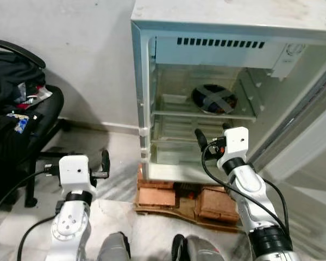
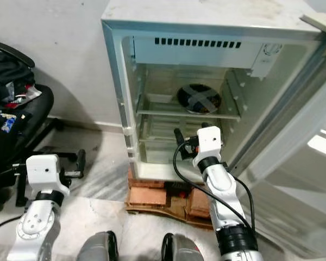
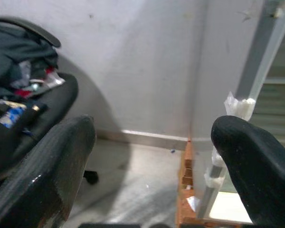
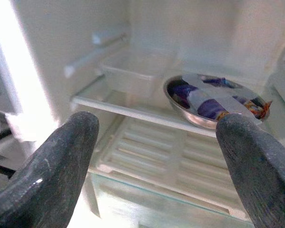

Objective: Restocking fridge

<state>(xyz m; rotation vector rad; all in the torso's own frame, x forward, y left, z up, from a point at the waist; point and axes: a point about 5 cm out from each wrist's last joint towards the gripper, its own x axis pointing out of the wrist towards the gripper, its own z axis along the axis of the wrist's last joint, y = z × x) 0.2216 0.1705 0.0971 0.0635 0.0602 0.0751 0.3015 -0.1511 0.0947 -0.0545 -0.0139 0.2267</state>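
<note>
I see the fridge (image 1: 152,81) open ahead, standing on bricks (image 1: 157,194). A metal bowl (image 4: 213,102) taped over the top sits on its upper shelf (image 4: 133,111); I can make out purple-wrapped packets inside. A clear tub (image 4: 133,71) is left of it. My right gripper (image 1: 212,136) hovers before the lower shelf, fingers apart, empty. My left gripper (image 1: 100,163), also spread, hangs left of the fridge, near a cluttered chair (image 1: 38,114) cut off at the edge.

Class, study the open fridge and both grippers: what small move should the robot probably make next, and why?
Probably ease the right gripper back from the fridge. Its fingers are open and empty, and the taped bowl sits on the shelf ahead. The left gripper is open too.
</note>
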